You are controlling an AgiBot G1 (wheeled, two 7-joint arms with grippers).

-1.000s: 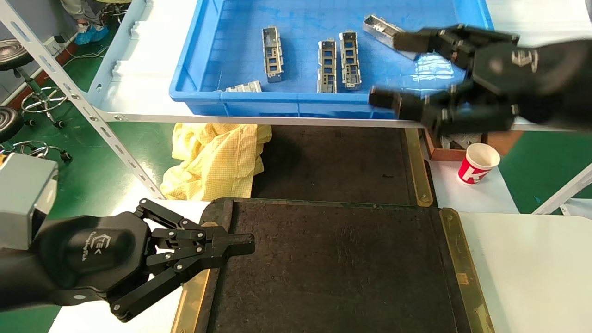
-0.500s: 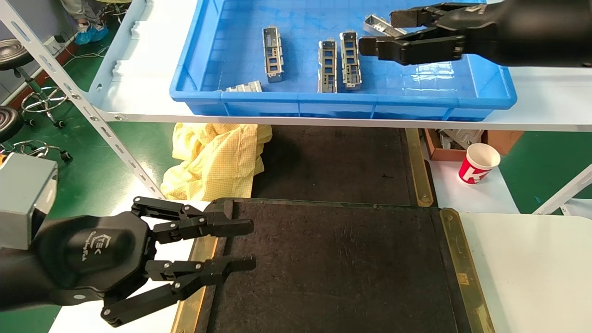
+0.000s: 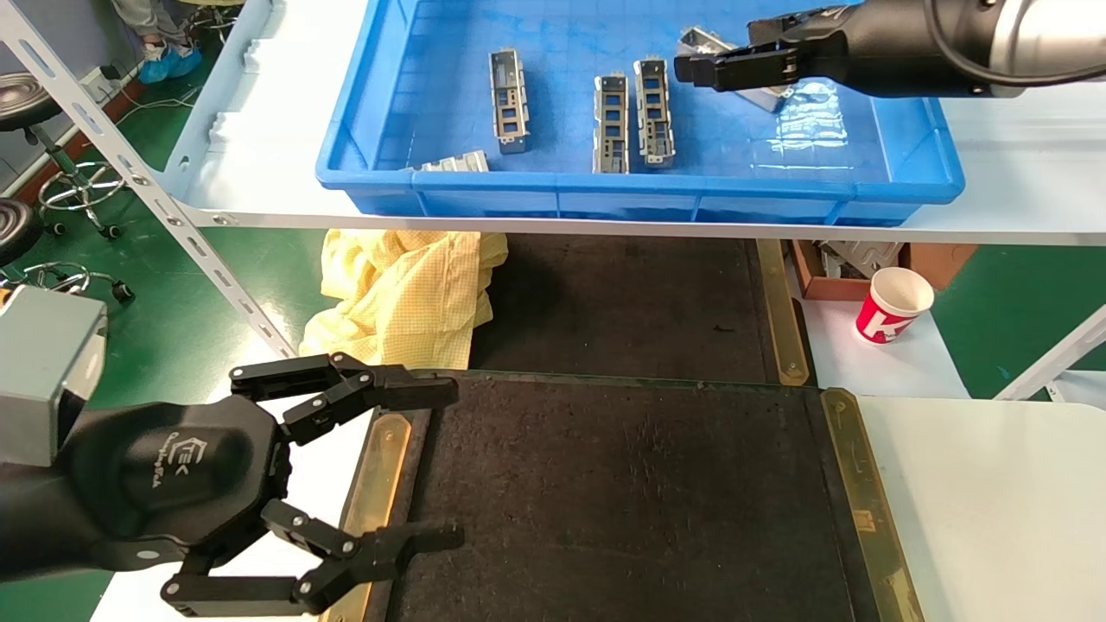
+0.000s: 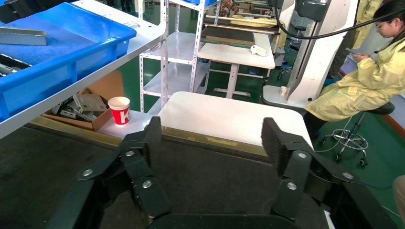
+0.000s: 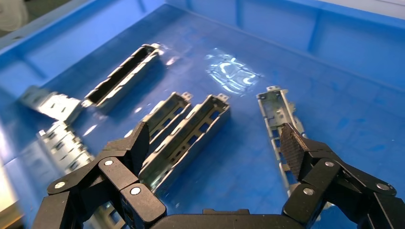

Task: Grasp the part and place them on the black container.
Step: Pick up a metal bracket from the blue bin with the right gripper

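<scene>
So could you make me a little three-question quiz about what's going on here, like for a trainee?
1. True or false: the right gripper is open.
2. Which gripper is over the blue bin: A left, B right?
3. How many parts lie on the black container?

Key: 1 true. 2 B; the left gripper hovers open at the container's edge. 3 none; every part in view lies in the bin or the cardboard box.

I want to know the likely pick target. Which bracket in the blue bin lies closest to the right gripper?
The tilted part at the bin's far right, directly under the open right gripper. The others lie farther left, apart from it.
</scene>
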